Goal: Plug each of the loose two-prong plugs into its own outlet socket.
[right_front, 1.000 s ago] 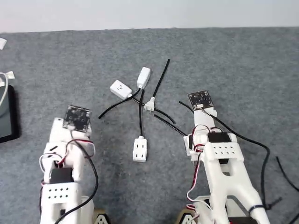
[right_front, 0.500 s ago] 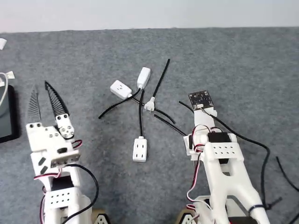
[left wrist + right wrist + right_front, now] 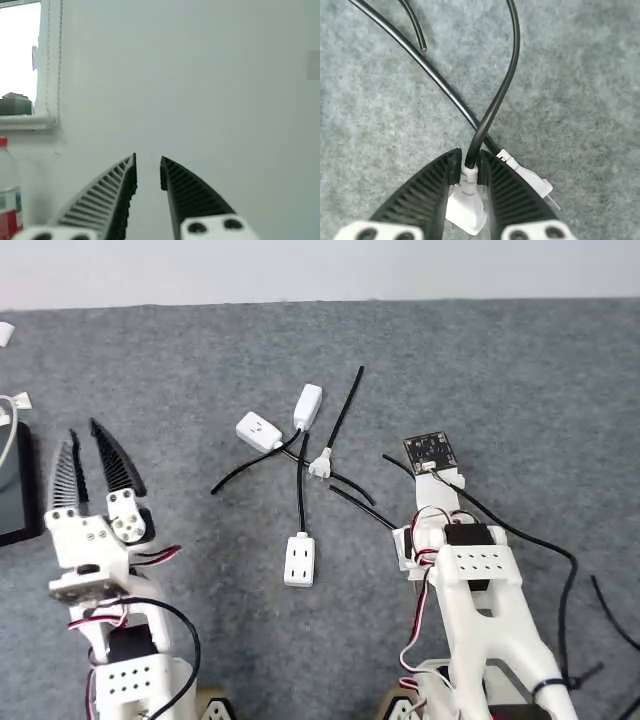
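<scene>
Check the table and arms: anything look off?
The left gripper is tipped up facing the wall, far from the cords. The right gripper is shut on a plug whose cord crosses another cord, so lifting may drag it.

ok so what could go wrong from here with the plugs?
1. The right gripper pinches the white plug at its cord end, so it could twist when pushed in.
2. Its cord crosses another cord, and a second plug lies beside one finger; lifting may drag both.
3. The outlet socket lies loose while the left gripper points at the wall, so nothing braces it.
</scene>
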Tool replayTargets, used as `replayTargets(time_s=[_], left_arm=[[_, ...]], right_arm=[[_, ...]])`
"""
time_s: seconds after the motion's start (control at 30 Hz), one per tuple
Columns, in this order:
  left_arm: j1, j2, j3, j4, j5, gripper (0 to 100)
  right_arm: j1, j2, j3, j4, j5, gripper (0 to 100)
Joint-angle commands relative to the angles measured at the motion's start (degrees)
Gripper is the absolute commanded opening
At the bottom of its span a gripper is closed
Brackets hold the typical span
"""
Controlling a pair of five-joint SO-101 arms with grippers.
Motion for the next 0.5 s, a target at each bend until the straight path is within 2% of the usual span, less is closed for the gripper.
replayTargets(time_s=[0.0, 0.17, 0.37, 0.47], left_arm=[[1.8, -6.7, -0.5, 10.3, 2.7, 1], [4.7, -16.3, -0.5, 22.5, 2.7, 1], [9.7, -26.7, -0.8, 56.2, 2.8, 1], [11.3, -26.0, -0.8, 64.3, 2.8, 1]], right_arm=[[0.0, -1.5, -0.3, -0.7, 0.0, 0.8], [0.6, -2.1, -0.3, -0.7, -0.4, 0.8], [3.4, -2.7, -2.7, 1.1, -2.2, 0.8], [2.4, -6.7, -3.6, 3.7, -3.9, 0.8]])
